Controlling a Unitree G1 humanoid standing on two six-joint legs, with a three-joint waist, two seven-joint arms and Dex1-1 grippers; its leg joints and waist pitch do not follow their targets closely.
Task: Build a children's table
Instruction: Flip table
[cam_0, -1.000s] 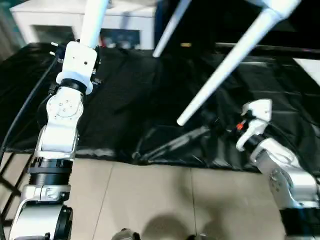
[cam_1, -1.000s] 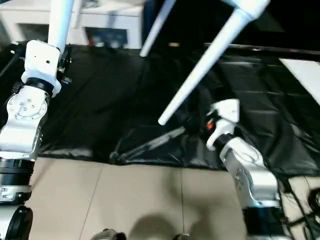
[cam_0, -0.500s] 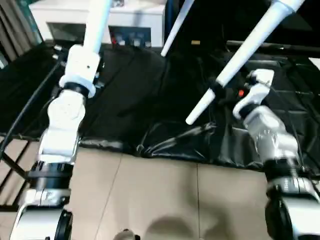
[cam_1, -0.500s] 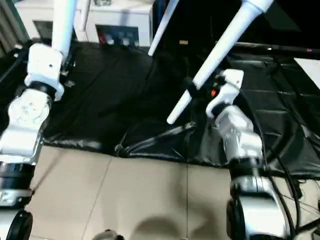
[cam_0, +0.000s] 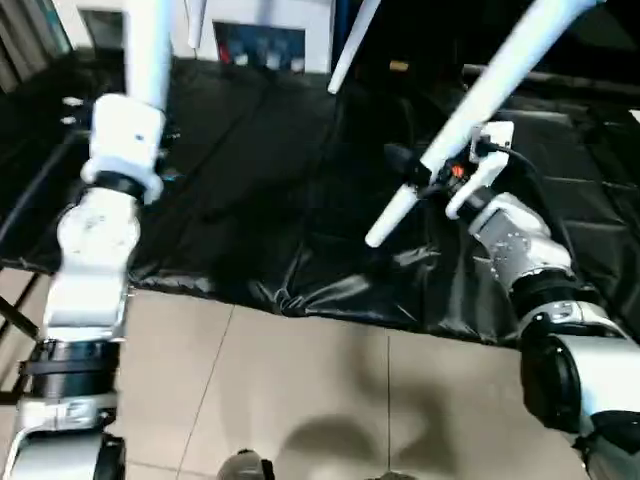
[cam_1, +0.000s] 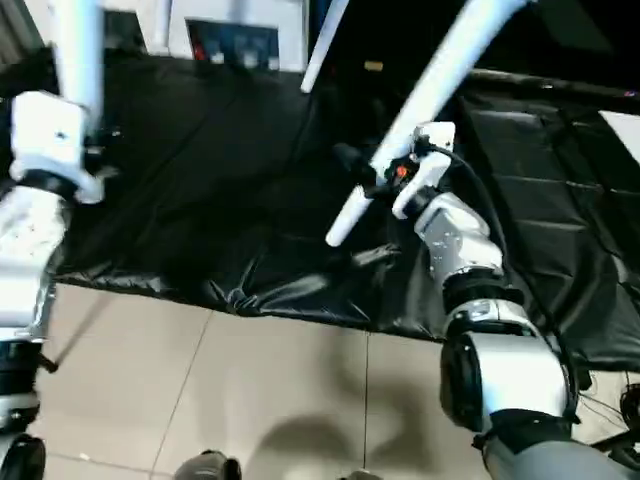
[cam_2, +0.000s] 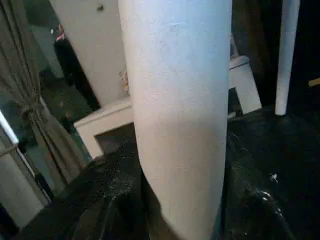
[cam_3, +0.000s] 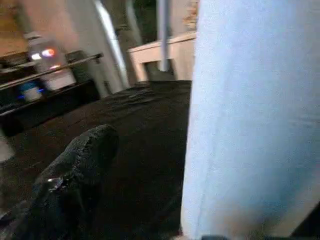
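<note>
The left hand (cam_2: 175, 220) is clamped on one white leg (cam_0: 148, 50), which stands upright above the black sheet (cam_0: 250, 200). The right hand (cam_0: 425, 175) has its fingers spread around a second, slanted leg (cam_0: 480, 95), near its lower end.

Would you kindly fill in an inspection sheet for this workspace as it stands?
Surface: wrinkled black sheet over tan floor tiles.
Job's things: four white table legs in the air, left leg, two middle legs, right leg.
Clutter: nothing seen.
Pincers: left pincer shut on the left leg; right pincer astride the right leg, open.
Cables: black cable at the right wrist.
Surroundings: white cabinet behind.
</note>
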